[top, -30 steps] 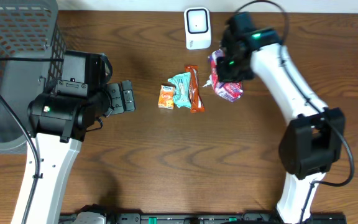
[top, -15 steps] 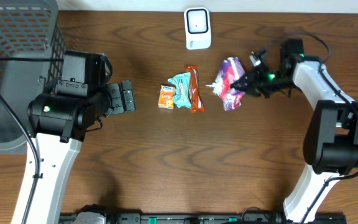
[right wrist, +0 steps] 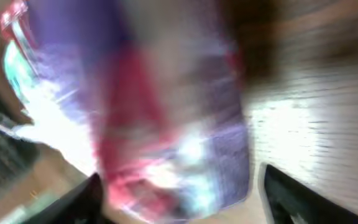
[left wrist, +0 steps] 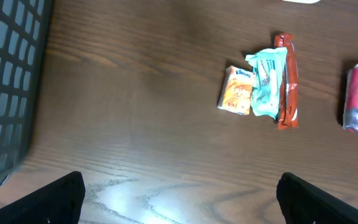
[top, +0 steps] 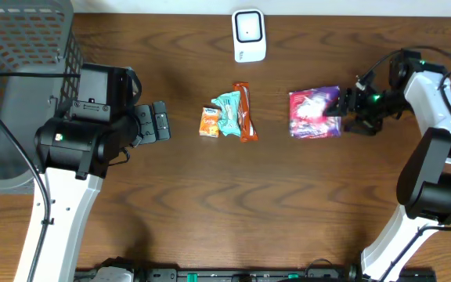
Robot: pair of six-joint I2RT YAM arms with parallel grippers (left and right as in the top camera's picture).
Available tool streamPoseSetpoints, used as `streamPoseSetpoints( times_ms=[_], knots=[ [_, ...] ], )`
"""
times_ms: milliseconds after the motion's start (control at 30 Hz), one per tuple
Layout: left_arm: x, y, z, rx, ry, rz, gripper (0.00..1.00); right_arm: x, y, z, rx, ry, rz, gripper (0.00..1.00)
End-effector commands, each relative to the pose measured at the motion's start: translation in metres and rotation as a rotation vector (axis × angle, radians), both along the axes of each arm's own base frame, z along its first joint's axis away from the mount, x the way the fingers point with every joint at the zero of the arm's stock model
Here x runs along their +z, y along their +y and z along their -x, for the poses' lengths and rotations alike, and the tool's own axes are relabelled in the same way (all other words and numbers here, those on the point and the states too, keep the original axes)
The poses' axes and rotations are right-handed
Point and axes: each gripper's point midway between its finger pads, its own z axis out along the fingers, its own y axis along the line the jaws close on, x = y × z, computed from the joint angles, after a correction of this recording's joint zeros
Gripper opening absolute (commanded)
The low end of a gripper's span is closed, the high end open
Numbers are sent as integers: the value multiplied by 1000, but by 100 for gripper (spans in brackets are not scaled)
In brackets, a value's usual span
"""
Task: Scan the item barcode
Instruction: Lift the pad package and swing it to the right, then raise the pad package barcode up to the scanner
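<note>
A pink and purple packet (top: 314,114) lies flat on the table, right of the middle. My right gripper (top: 344,108) sits at its right edge, jaws spread. In the right wrist view the blurred packet (right wrist: 166,99) fills the frame between my fingertips (right wrist: 294,196), with a gap on the right side; the right gripper (right wrist: 185,208) is open. The white scanner (top: 249,35) stands at the back edge. My left gripper (top: 161,121) hovers open over bare wood to the left, and in the left wrist view nothing lies between the left gripper's (left wrist: 182,205) fingers.
An orange packet (top: 209,121), a teal packet (top: 229,112) and a red-orange bar (top: 246,111) lie together mid-table. In the left wrist view the orange packet (left wrist: 237,91) appears ahead. A dark wire basket (top: 22,70) stands at the far left.
My right arm swung from beside the scanner out to the right, carrying the pink packet. The packet now lies flat on the table and the right jaws have opened. The left arm stayed still.
</note>
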Motion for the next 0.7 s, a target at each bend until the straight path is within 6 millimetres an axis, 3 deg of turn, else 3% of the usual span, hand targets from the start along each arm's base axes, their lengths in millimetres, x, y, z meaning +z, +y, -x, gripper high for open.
streamPoseSetpoints(
  times_ms=[0, 67, 267, 367, 567, 667],
  knots=[
    [-2, 2, 0, 3, 5, -15, 98, 8, -10, -8, 25, -33, 79, 93],
    [-2, 2, 0, 3, 5, -15, 98, 8, -11, -9, 25, -35, 83, 99],
    [-2, 2, 0, 3, 5, -15, 98, -6, -37, -2, 31, 5, 251, 99],
    [-2, 2, 0, 2, 5, -15, 98, -11, -40, 3, 30, 23, 261, 99],
    [-2, 2, 0, 3, 5, -15, 98, -24, -28, 5, 35, 4, 189, 99],
    [-2, 2, 0, 3, 5, -15, 98, -33, -8, 0, 61, -65, 85, 99]
  ],
)
